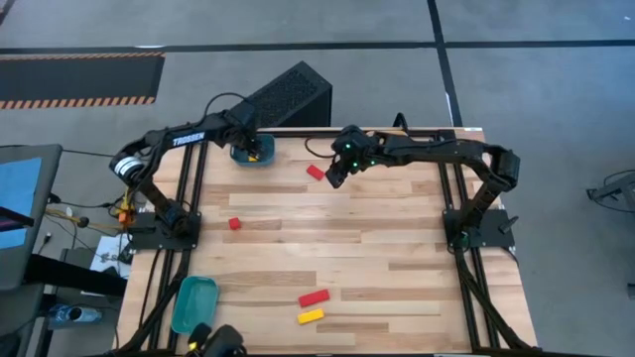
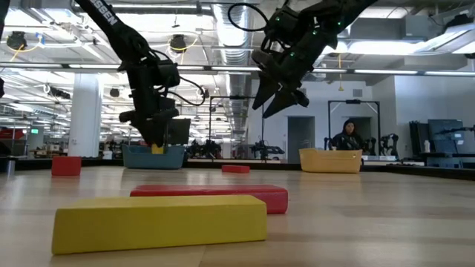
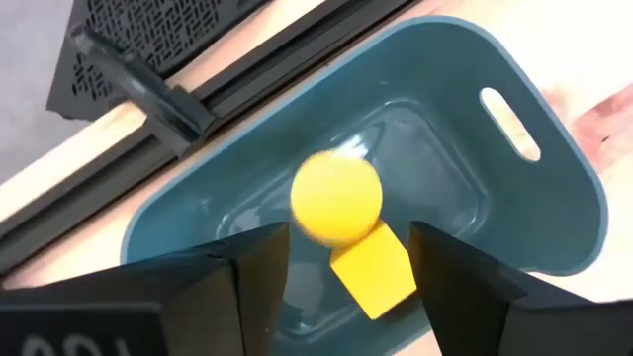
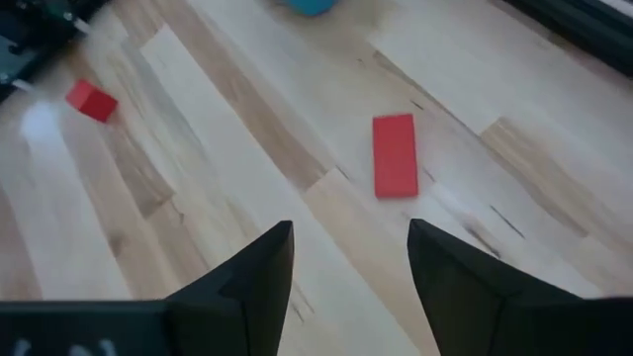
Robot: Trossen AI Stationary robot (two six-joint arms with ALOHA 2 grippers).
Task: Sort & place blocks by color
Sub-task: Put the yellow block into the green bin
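While your left gripper (image 3: 346, 272) hovers over the teal bin (image 1: 250, 155) at the far left of the worktop (image 1: 397, 258), its fingers apart and nothing clamped, two yellow pieces (image 3: 351, 222) sit inside that bin, so that drop looks done. Your right gripper (image 4: 351, 262) hangs above the far middle of the boards, fingers also spread and empty, and the red bar (image 4: 395, 155) lies just ahead of it on the wood. That bar is the nearest block to either arm, and the right arm is plainly the closer one. From the right wrist camera its long axis runs along your line of approach, so you would likely close across its short width. A red cube (image 1: 234, 223) sits mid-left; another red bar (image 1: 314, 297) and a yellow bar (image 1: 311, 316) lie near the front edge.
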